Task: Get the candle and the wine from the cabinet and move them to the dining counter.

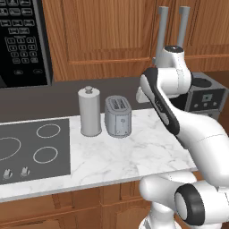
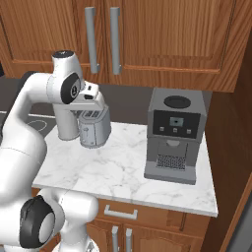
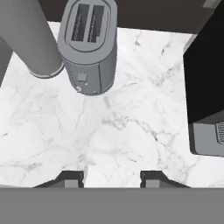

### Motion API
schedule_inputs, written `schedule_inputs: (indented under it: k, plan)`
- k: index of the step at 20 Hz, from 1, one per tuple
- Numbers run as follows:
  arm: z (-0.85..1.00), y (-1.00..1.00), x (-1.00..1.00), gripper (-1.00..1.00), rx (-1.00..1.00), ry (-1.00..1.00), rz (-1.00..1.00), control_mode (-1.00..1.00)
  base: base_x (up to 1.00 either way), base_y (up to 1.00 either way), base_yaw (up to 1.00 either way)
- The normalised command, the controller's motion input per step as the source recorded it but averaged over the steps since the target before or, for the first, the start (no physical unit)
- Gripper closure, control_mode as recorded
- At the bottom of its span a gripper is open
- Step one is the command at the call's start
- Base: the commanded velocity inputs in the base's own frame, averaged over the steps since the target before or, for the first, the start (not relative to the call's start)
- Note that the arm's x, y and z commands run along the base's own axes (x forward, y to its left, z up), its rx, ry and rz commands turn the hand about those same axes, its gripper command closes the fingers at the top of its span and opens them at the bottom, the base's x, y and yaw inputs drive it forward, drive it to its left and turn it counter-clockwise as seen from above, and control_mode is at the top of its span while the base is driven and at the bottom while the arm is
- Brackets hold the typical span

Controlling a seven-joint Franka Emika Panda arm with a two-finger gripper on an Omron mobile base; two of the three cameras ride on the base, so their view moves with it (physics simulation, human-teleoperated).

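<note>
Cabinet [image 2: 162, 34] doors in warm brown wood stay closed across the top of the frame, twin grey bar handles [image 2: 102, 39] upright. Below, the pincer [image 3: 111, 177] hovers half-open and empty over the marble worktop [image 3: 118, 131], toaster [image 3: 89, 43] upper left, coffee machine [image 2: 173, 135] right.

White marble worktop [image 1: 134, 152], toaster [image 1: 118, 116] at rear, grey canister [image 1: 90, 111] left of toaster, coffee machine [image 2: 173, 134] right of toaster, cooktop [image 1: 31, 150] beyond canister
</note>
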Motion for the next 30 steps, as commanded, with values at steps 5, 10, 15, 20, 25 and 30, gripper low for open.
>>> schedule_inputs:
  k: [5, 10, 15, 20, 25, 30]
  plan:
    - [0.0, 0.0, -0.03, -1.0, 0.0, 0.0, 0.0, -1.0, 0.0, 0.0, 0.0]
    - [0.03, 0.0, -0.22, -1.0, 0.0, 0.0, 0.0, -1.0, 0.0, 0.0, 0.0]
    - [0.18, 0.0, -0.44, -1.0, 0.05, -0.07, 0.0, -1.0, 0.0, 0.0, 0.0]
    - [0.26, 0.0, -0.64, -1.0, 0.02, -0.21, 0.0, -1.0, 0.0, 0.0, 0.0]
    - [0.36, 0.0, -0.66, -1.0, 0.02, -0.28, 0.0, -1.0, 0.0, 0.0, 0.0]
    - [0.42, 0.0, -0.62, -1.0, 0.0, -0.3, 0.0, -1.0, 0.0, 0.0, 0.0]
